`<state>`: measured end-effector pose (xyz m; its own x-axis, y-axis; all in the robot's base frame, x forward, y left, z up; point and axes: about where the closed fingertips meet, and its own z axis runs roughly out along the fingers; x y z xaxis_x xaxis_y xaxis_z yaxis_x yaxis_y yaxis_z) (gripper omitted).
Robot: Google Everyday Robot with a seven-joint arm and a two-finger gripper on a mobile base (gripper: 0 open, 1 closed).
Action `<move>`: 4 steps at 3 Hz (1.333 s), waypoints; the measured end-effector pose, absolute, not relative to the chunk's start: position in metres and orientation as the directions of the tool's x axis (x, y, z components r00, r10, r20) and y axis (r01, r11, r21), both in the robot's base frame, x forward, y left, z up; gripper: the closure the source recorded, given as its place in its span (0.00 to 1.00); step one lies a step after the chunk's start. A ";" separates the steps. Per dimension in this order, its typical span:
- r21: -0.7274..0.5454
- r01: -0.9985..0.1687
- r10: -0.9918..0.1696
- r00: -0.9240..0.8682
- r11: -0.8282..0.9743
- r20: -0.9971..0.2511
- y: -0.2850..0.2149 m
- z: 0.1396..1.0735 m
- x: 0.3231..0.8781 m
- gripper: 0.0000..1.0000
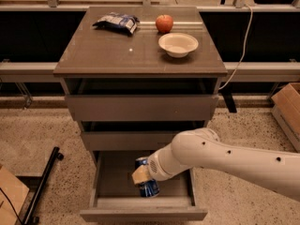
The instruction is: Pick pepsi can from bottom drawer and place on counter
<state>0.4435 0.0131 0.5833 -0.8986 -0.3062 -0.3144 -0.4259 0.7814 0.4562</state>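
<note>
The pepsi can (149,188), dark blue with a silver top, is held up above the open bottom drawer (143,213), near its middle. My gripper (142,176) reaches in from the right on a white arm (234,161) and is shut on the can; a tan pad (139,175) lies against its side. The can looks tilted and partly hidden behind the gripper. The counter (108,55) is the glossy grey-brown top of the cabinet, well above the gripper.
On the counter lie a blue-and-white snack bag (116,22), a red apple (164,23) and a white bowl (178,44). The top drawer (140,108) and middle drawer (126,139) stick out slightly. A cardboard box (287,104) stands at right, a black pole (42,184) at left.
</note>
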 end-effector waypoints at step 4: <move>0.272 -0.525 -0.376 -0.811 0.806 -0.448 0.048 0.691 0.435 1.00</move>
<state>0.4349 0.0476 0.6908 -0.8107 -0.3764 -0.4484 -0.5251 0.8063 0.2723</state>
